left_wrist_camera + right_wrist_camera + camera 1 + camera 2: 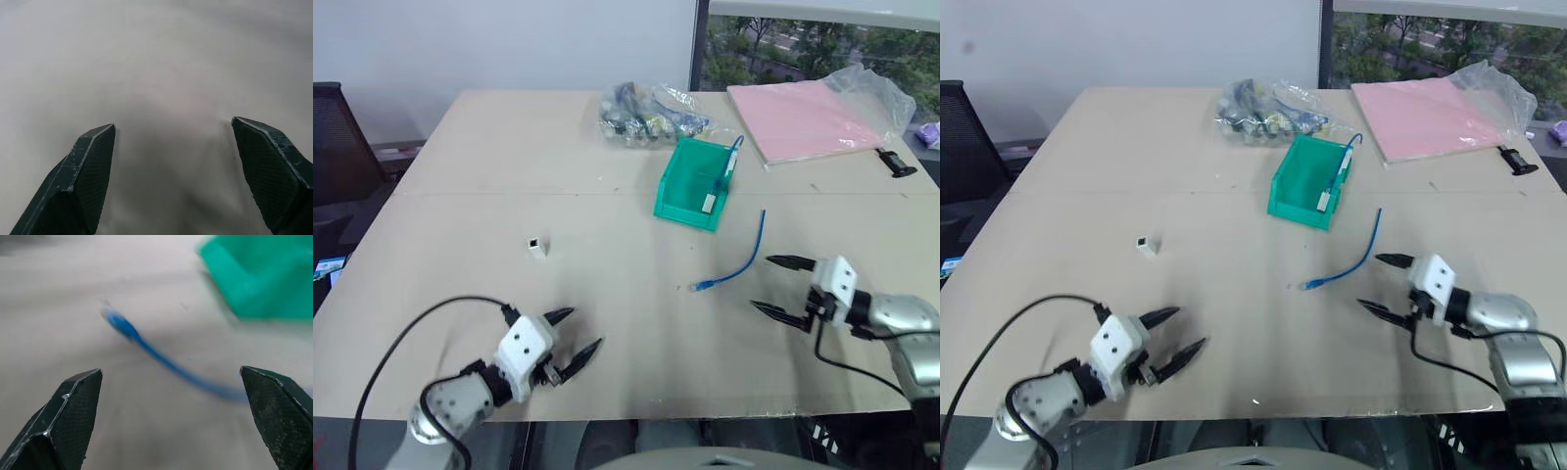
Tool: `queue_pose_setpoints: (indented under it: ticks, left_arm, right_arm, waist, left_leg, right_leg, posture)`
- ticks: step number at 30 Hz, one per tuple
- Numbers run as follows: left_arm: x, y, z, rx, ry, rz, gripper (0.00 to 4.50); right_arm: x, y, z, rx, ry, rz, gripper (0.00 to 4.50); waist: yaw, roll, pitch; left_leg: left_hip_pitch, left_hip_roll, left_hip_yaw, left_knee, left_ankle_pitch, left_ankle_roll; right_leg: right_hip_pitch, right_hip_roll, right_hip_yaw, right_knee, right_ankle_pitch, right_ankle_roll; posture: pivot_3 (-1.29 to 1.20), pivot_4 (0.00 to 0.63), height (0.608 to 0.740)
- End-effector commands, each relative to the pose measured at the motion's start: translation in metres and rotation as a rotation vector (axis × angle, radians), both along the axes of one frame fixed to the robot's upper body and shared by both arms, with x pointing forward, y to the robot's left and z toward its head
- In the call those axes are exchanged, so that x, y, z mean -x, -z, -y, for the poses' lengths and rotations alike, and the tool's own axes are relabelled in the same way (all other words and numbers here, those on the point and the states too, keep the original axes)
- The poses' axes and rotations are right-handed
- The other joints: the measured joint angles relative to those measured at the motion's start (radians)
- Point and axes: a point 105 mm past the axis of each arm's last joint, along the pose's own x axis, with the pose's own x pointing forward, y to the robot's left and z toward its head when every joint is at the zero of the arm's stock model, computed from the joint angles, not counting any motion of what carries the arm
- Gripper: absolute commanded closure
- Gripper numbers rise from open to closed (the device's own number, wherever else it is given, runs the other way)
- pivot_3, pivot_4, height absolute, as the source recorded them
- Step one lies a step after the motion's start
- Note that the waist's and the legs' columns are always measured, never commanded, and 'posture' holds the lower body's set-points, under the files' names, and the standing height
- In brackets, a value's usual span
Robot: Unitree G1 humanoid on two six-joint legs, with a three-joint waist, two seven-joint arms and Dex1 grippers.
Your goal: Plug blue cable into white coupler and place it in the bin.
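We are finding the blue cable point(736, 261) lying loose on the table point(460, 215), its long axis running diagonally, plug end pointing toward the near left. It is sitting just ahead of the right pincer point(773, 285), which is gaping wide and holding nothing. The white coupler point(538, 246) is resting apart, beyond the empty, open left pincer point(579, 334). The bin point(677, 191) is standing farther back, near a clear plastic bag of parts.
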Motion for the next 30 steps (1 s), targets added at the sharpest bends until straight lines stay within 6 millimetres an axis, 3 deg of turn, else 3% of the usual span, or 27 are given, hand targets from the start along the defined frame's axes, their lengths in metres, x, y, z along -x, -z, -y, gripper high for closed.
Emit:
queue_pose_setpoints:
  ticks: [1, 7, 8, 10, 17, 22, 30]
  left_arm:
    - [-0.003, -0.028, 0.017, 0.038, 0.162, 0.017, 0.61]
    - [-0.003, -0.041, 0.019, 0.001, 0.354, -0.032, 0.61]
    - [-0.002, -0.042, 0.018, 0.005, 0.372, -0.047, 0.61]
    - [-0.001, -0.042, 0.016, 0.011, 0.402, -0.072, 0.61]
    - [0.001, -0.048, 0.014, 0.052, 0.446, -0.120, 0.61]
    - [0.001, -0.049, 0.012, 0.056, 0.443, -0.119, 0.61]
    - [-0.011, -0.048, 0.001, 0.030, 0.395, -0.090, 0.61]
  right_arm:
    - [-0.005, 0.004, -0.022, 0.057, -0.096, -0.056, 0.05]
    - [-0.015, 0.015, -0.044, 0.127, -0.227, -0.128, 0.05]
    - [-0.017, 0.015, -0.045, 0.132, -0.234, -0.132, 0.29]
    - [-0.020, 0.015, -0.046, 0.136, -0.238, -0.132, 0.89]
    - [-0.025, 0.014, -0.047, 0.133, -0.240, -0.118, 4.46]
    - [-0.027, 0.012, -0.063, 0.107, -0.250, -0.101, 4.46]
    - [-0.048, 0.000, -0.119, 0.042, -0.212, -0.075, 4.46]
  waist:
    - [0.000, 0.000, 0.000]
    - [-0.003, 0.000, 0.001]
    - [-0.003, 0.000, 0.001]
    - [-0.004, 0.000, 0.001]
    - [-0.004, -0.001, 0.003]
    - [-0.006, -0.002, 0.003]
    - [-0.009, -0.001, 0.004]
  left_leg:
    - [0.000, 0.000, 0.000, 0.000, 0.000, 0.000]
    - [-0.007, 0.000, 0.001, 0.000, 0.003, -0.005]
    - [-0.011, 0.000, 0.001, 0.000, 0.003, -0.005]
    - [-0.019, 0.000, 0.001, 0.003, 0.003, -0.005]
    - [-0.023, 0.002, 0.002, 0.013, 0.003, -0.005]
    - [-0.020, 0.002, 0.002, 0.016, 0.003, -0.004]
    - [-0.022, 0.003, 0.000, 0.014, 0.003, -0.005]
  right_leg:
    - [0.000, 0.000, 0.000, 0.000, 0.000, 0.000]
    - [-0.008, 0.001, 0.000, 0.000, 0.000, 0.001]
    - [-0.013, 0.001, 0.000, 0.001, 0.000, 0.001]
    - [-0.023, 0.001, 0.000, 0.006, 0.000, 0.001]
    - [-0.029, 0.002, -0.001, 0.015, 0.001, 0.001]
    - [-0.028, 0.003, 0.000, 0.017, 0.004, 0.000]
    - [-0.031, 0.005, 0.000, 0.020, 0.003, 0.000]
  posture:
    - [0.00, 0.150, 0.739]
    - [0.00, 0.150, 0.739]
    - [0.00, 0.150, 0.739]
    - [0.00, 0.150, 0.739]
    - [0.00, 0.150, 0.739]
    - [0.00, 0.150, 0.739]
    - [0.00, 0.150, 0.739]
